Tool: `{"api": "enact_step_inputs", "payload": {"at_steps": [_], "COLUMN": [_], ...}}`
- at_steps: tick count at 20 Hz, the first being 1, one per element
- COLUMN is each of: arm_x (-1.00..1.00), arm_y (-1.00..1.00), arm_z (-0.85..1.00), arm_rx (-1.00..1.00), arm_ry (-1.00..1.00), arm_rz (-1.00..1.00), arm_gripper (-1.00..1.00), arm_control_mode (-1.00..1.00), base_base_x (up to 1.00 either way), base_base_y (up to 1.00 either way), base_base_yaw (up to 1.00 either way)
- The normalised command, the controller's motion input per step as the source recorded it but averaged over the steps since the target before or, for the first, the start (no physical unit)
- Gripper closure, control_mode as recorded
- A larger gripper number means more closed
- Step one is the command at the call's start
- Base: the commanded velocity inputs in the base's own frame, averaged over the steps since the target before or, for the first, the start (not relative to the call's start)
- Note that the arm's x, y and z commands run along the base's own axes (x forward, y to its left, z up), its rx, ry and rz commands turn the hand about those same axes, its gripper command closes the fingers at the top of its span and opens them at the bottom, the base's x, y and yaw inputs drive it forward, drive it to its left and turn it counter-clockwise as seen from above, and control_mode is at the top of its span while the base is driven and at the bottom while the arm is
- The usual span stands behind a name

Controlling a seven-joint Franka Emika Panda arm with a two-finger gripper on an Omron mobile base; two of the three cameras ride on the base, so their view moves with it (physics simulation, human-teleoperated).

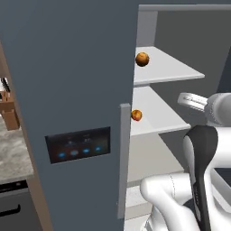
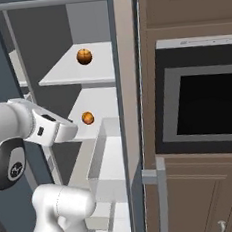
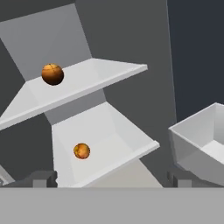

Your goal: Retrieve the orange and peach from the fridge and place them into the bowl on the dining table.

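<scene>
Inside the open fridge (image 1: 67,90): I see pale grey shelves with two round fruits, one per shelf.
Fridge door: slate-blue, at 9 o'clock in my left base view, with a dark panel (image 1: 78,145) of blue lights and a long grey handle (image 1: 123,158) along its edge.
Upper shelf (image 3: 87,83): it carries the orange (image 3: 53,74), the larger and browner of the two, at 10 o'clock in my hand view.
Lower shelf (image 3: 113,144): the peach (image 3: 82,151) sits here, smaller, orange with a reddish patch, at about 7 o'clock in my hand view, below and to the right of the orange.
Same fruits from the base: the orange is at 12 o'clock and the peach nearer centre in both base views, the peach partly behind the door edge in the left one.
Claw (image 3: 111,179): its two dark tips stand wide apart at the bottom of my hand view, holding nothing, well short of both fruits.
Arm: I see the white forearm reaching toward the lower shelf from 9 o'clock in the right base view.
Door bin (image 3: 201,140): a pale grey box at 4 o'clock in my hand view.
Right of the fridge: brown wooden cabinets (image 2: 205,189) and a dark built-in oven (image 2: 207,104), at 3 o'clock in the right base view.
Surface (image 1: 11,153): a veined stone top at 9 o'clock in the left base view.
</scene>
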Motion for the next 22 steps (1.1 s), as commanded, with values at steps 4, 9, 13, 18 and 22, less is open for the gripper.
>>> {"api": "enact_step_inputs", "payload": {"at_steps": [4,9,13,18,22], "arm_x": [0.0,0.0,0.06,0.22,0.24], "arm_y": [0.0,0.0,0.0,-0.01,0.0], "arm_z": [0.0,0.0,0.0,0.0,0.0], "arm_rx": [0.0,0.0,0.0,0.0,0.0], "arm_ry": [0.0,0.0,0.0,0.0,0.0], "arm_rz": [0.0,0.0,0.0,0.03,0.05], "arm_gripper": [-1.0,-1.0,-1.0,-1.0,-1.0], "arm_control_mode": [1.0,1.0,-1.0,-1.0,-1.0], "base_base_x": [0.25,0.34,0.19,0.0,0.0], "base_base_y": [0.0,0.08,0.0,0.0,0.0], "base_base_yaw": [-0.01,0.0,0.0,0.0,0.0]}}
